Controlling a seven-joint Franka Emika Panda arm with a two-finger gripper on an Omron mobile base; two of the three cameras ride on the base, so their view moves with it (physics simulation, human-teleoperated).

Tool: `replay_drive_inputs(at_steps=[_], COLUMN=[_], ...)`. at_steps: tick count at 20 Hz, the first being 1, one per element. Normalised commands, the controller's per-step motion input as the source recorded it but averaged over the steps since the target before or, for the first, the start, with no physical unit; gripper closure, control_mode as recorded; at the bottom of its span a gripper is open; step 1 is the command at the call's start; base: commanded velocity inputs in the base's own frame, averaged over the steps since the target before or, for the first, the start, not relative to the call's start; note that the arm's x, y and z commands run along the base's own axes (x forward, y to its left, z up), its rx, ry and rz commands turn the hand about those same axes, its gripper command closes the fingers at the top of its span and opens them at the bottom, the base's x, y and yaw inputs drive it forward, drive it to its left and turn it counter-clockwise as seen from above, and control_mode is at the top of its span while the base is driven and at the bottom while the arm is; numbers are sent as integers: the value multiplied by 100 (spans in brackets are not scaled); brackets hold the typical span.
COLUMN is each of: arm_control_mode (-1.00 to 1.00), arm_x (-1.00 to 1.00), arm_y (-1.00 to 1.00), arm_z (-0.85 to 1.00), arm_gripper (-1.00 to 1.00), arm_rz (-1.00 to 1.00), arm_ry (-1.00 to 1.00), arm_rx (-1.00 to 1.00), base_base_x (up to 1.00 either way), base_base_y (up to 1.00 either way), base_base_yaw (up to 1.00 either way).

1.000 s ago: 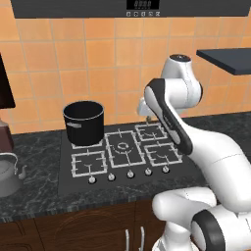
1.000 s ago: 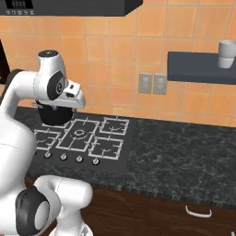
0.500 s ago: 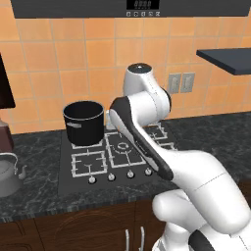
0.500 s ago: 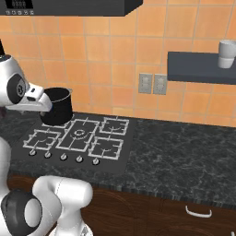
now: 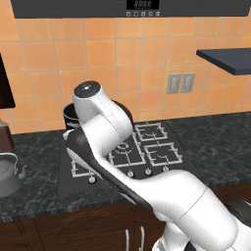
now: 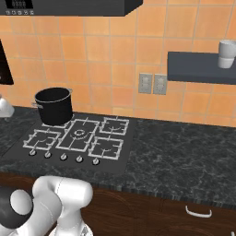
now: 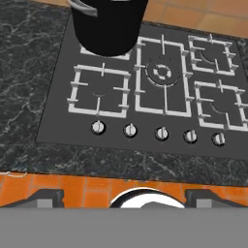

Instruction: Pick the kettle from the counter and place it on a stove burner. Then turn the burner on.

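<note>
The small grey kettle (image 5: 6, 173) stands on the dark marbled counter (image 5: 34, 196) at the far left, well left of the stove (image 5: 147, 156). My arm arcs over the stove's left side, hiding part of it. In the hand view my gripper (image 7: 125, 197) looks down on the stove (image 7: 160, 77) from in front of its knobs (image 7: 161, 133). The fingertips (image 7: 44, 197) stand far apart, open, with nothing held between them. The kettle is out of the hand view.
A tall black pot (image 6: 54, 106) sits on the rear left burner (image 7: 109, 24). The other burners (image 6: 107, 146) are bare. A wall shelf (image 6: 198, 69) with a white cup (image 6: 227, 54) hangs at the right, above the counter (image 6: 184, 156).
The arm has swung from the right of the stove across to its left side, partly out of the right base view. Pot, kettle and camera have stayed put.
</note>
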Motion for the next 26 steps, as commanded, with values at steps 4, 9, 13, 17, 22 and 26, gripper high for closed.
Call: replay_drive_inputs(at_steps=[4,9,13,17,22,26], arm_control_mode=[-100,-100,-100,-100,-100,-100], arm_x=[-52,-41,17,73,98,97], arm_y=[100,81,26,97,81,74], arm_z=[-2,-42,-5,-8,-6,-14], arm_gripper=[-100,-100,-100,-100,-100,-100], arm_rz=[5,27,4,28,24,12], arm_ry=[-6,-1,-1,0,3,7], arm_rx=[-9,7,-3,-19,-8,-4], base_base_x=[0,0,0,0,0,0], base_base_y=[0,0,0,0,0,0], base_base_yaw=[0,0,0,0,0,0])
